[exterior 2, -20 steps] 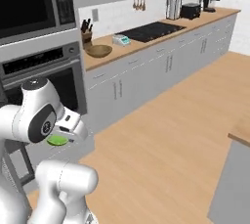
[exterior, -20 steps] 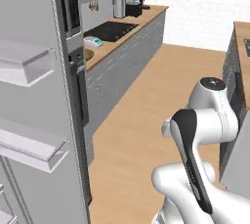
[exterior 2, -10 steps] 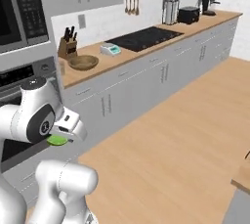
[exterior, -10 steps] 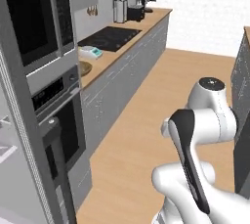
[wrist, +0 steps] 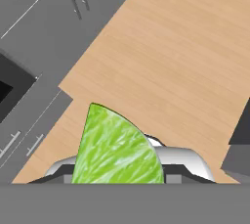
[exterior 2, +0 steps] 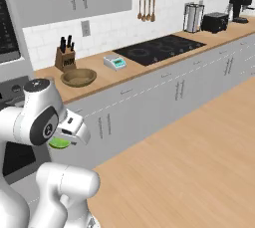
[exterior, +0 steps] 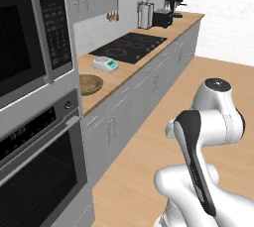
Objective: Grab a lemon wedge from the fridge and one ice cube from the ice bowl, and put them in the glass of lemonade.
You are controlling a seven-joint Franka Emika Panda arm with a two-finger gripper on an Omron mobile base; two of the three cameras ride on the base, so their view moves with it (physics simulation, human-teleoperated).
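Note:
The lemon wedge [wrist: 114, 147], bright green, sits between the fingers of my gripper [wrist: 117, 169], which is shut on it. In the right base view the lemon wedge [exterior 2: 60, 144] hangs under my gripper [exterior 2: 62, 141], low in front of the oven, above the floor. The brown ice bowl [exterior 2: 78, 77] rests on the wooden counter beside the knife block; it is also in the left base view, ice bowl [exterior: 90, 84], near the oven column. The fridge and the glass of lemonade are out of view.
A white and teal scale [exterior 2: 115, 62] and a black cooktop [exterior 2: 158, 49] lie further along the counter. The black oven [exterior: 34, 171] and microwave column stand at the left. Grey cabinets [exterior: 124, 112] line the open wooden floor [exterior 2: 189, 162].
The whole picture has shifted: the base has driven away from the fridge toward the counter and oven. The wedge stays in the gripper's hold.

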